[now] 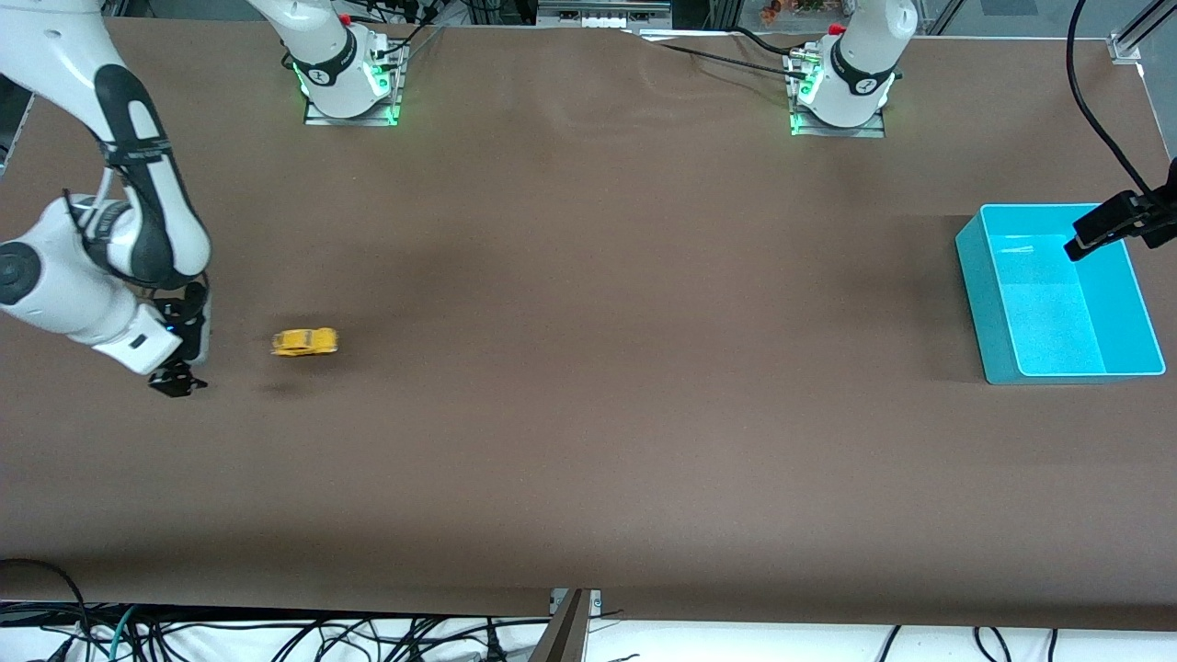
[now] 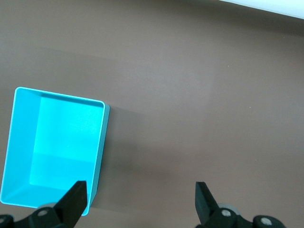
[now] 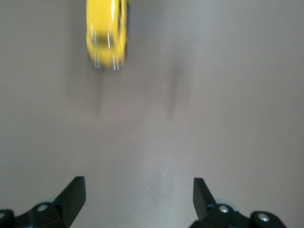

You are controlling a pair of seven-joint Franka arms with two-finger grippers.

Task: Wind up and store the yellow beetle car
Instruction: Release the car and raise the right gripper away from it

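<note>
yellow beetle car [image 1: 304, 342] on the brown table [image 1: 588, 414] at the right arm's end, alone. right gripper [image 1: 179, 379] low beside it, spread wide, empty. left gripper [image 2: 140, 202] high beside turquoise bin [image 1: 977, 280], spread wide, empty.

The brown surface [image 1: 588, 368] lies bare between the yellow beetle car [image 1: 304, 342] at the right arm's end and the turquoise bin [image 1: 1057, 294] at the left arm's end, so this wide middle stretch has no obstacle. The right pincer [image 1: 177, 381], its fingers spread, is low beside the car with only bare surface between them. The left pincer [image 1: 1108, 228], fingers also spread, hangs high beside the bin, whose upright walls enclose a bare floor.
</note>
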